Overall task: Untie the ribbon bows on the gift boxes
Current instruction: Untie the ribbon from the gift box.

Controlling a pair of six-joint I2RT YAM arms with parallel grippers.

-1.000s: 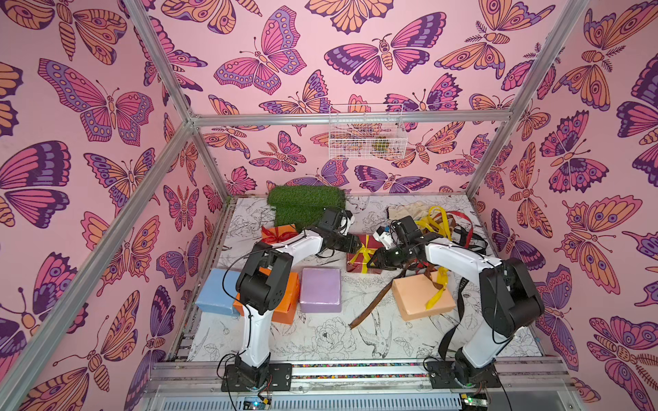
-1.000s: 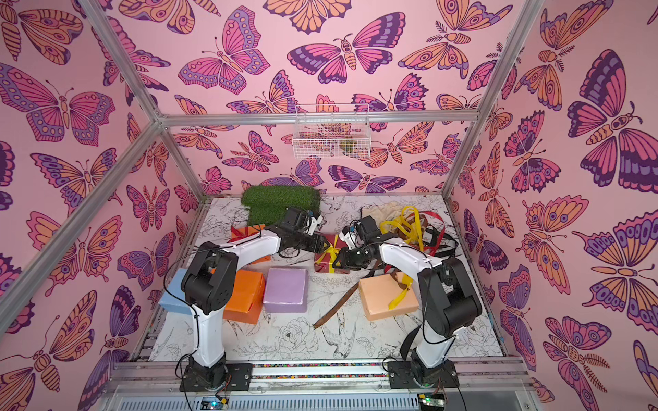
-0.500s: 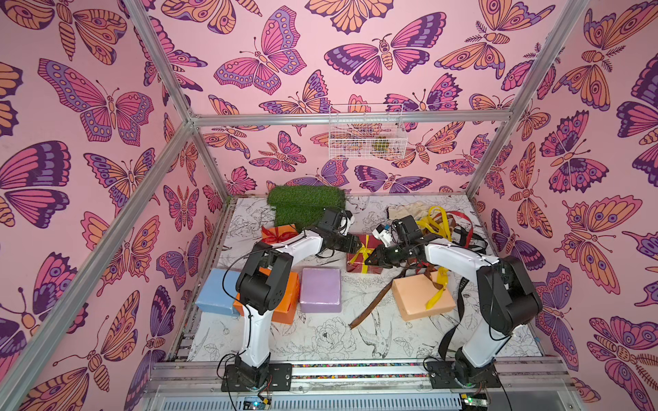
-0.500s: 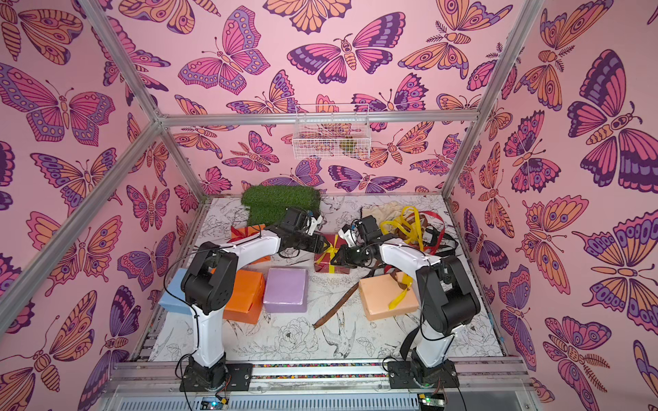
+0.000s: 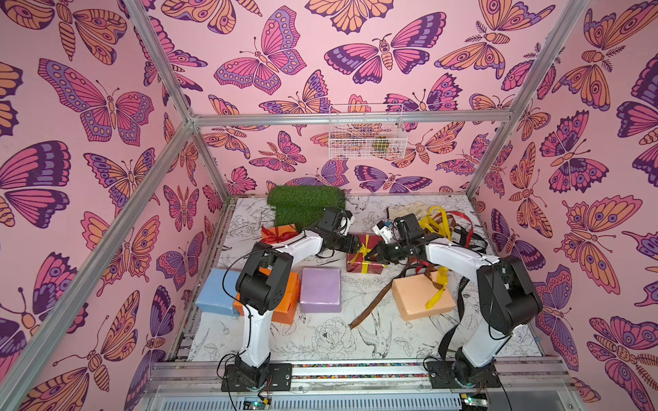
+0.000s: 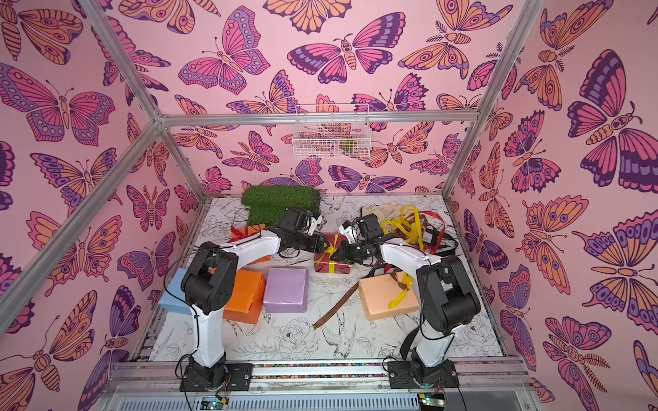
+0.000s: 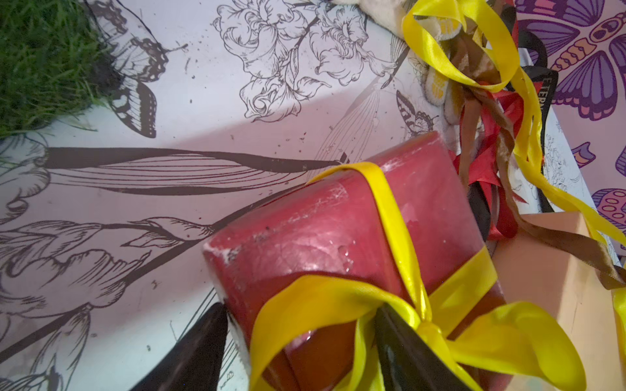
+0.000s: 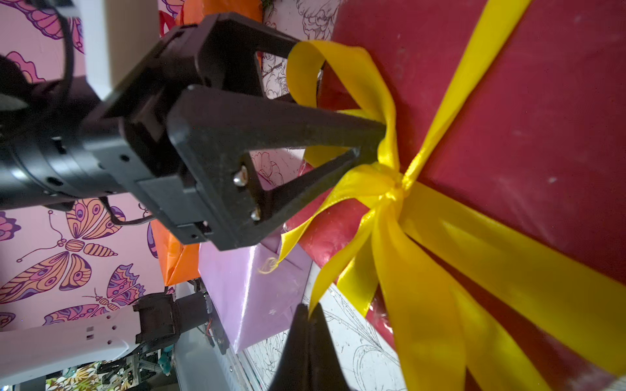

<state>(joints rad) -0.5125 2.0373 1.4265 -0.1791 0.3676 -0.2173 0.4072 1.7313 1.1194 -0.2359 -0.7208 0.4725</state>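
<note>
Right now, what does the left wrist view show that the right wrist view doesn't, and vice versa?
Only the left wrist view: the green turf, the loose ribbon pile and the peach box.
Only the right wrist view: the left pincer seen whole, jaws apart beside the yellow bow; the right pincer shut on one bow tail's end; the lilac box; an orange box.
Both: the dark red box with the yellow bow tied on it.

Six boxes I count: two orange boxes (image 5: pixel 290 297), lilac box (image 5: pixel 320 290), dark red box (image 7: pixel 305 237), pale blue box (image 5: pixel 215 297), peach box (image 5: pixel 413 302); two bows: yellow bow (image 8: pixel 389 186), red bow (image 5: pixel 283 235).
</note>
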